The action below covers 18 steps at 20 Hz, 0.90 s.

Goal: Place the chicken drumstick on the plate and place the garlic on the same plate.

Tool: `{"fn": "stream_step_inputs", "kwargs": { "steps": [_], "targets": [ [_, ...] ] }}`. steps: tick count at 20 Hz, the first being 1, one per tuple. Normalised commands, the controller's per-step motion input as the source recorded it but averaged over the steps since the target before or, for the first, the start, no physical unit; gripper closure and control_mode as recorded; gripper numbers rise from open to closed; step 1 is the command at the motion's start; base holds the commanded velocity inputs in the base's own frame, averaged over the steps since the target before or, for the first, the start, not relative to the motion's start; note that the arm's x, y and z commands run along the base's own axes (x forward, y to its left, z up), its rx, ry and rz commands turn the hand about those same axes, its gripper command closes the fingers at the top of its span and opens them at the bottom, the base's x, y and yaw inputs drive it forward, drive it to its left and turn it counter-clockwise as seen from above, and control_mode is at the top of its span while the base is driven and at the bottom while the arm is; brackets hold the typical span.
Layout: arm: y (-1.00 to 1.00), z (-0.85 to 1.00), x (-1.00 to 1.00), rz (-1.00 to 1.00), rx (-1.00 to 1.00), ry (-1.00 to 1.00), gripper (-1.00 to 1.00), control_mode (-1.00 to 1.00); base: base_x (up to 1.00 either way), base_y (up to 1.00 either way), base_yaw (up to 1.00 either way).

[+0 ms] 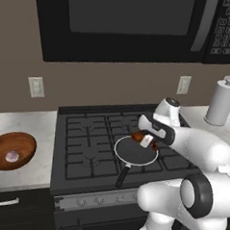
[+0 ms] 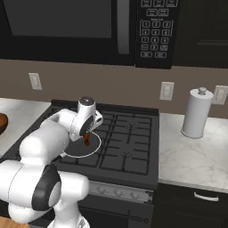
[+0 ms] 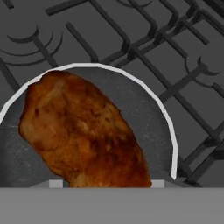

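Note:
The glossy orange-brown chicken drumstick [image 1: 137, 136] [image 2: 87, 141] sits between the fingers of my gripper [image 1: 143, 138] [image 2: 87, 138], just above the black white-rimmed frying pan [image 1: 133, 155] [image 2: 73, 150] on the stove. In the hand view the chicken drumstick [image 3: 83, 131] looms close and sits between my fingertips, with the frying pan rim [image 3: 168, 127] curving behind it. The pale pinkish garlic [image 1: 11, 155] lies in a brown wooden bowl [image 1: 29, 143] on the left counter. The plate is out of view.
The pan's handle [image 1: 122, 176] points toward the stove front. A paper towel roll [image 1: 221, 101] [image 2: 195, 113] stands on the right counter. A black microwave [image 1: 127, 21] hangs above the stove. The bowl's edge [image 2: 2, 121] shows at the far left.

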Motion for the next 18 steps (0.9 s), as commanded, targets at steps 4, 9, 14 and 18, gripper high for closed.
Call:
{"fn": "stream_step_inputs", "kwargs": {
  "steps": [4, 9, 14, 18],
  "targets": [
    [-0.19, 0.81, -0.15, -0.09, 0.00, 0.01, 1.00, -1.00, 0.00, 0.00, 0.00],
    [-0.02, 0.18, -0.72, -0.18, 0.02, -0.03, 1.00, -1.00, 0.00, 0.00, 0.00],
    [0.00, 0.16, -0.66, -0.11, 0.07, -0.20, 1.00, -1.00, 0.00, 0.00, 0.00],
    [0.03, 0.33, -0.01, 0.00, 0.01, -0.03, 1.00, -1.00, 0.00, 0.00, 0.00]
  ]
}}
